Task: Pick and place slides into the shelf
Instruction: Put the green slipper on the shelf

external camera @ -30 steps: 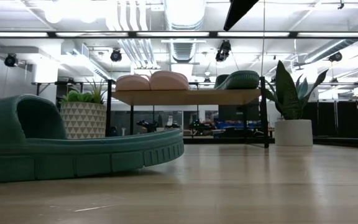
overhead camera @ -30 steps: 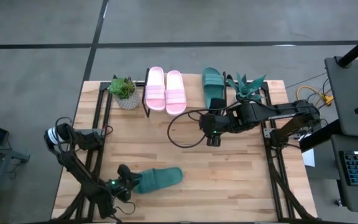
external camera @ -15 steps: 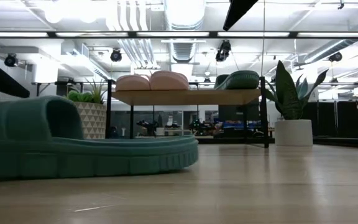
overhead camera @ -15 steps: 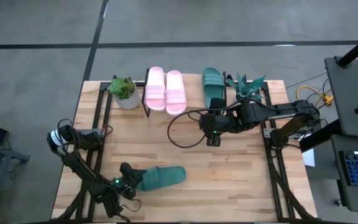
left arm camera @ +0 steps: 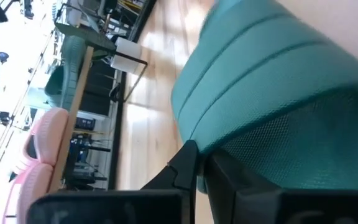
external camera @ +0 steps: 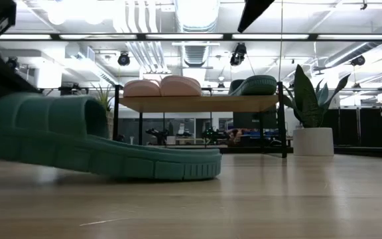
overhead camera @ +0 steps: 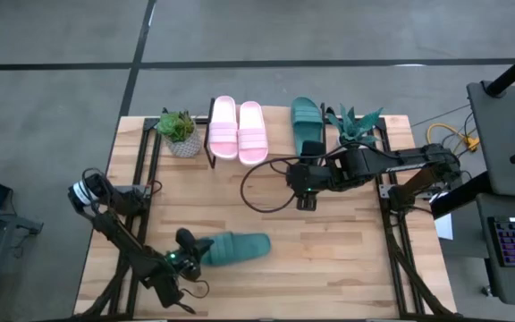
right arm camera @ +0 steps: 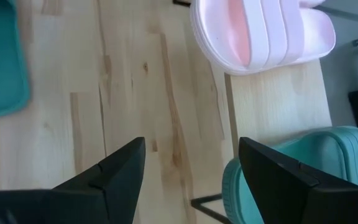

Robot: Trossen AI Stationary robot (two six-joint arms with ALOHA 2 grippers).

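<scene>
My left tool [overhead camera: 184,257] near table's front-left, clamped tight on toe end of last dark green slide [overhead camera: 236,249]; toe tipped up, heel touching table [overhead camera: 347,250]

Pink pair [overhead camera: 237,130] already on shelf [overhead camera: 275,161], side by side at its left end

First green slide [overhead camera: 308,125] already on shelf toward right end, gap between it and pink pair

My right tool [overhead camera: 308,190] waits just in front of shelf, fingers spread wide, holding nothing

Judgement: three of four placed; left to do: carry held slide across, set in gap
</scene>
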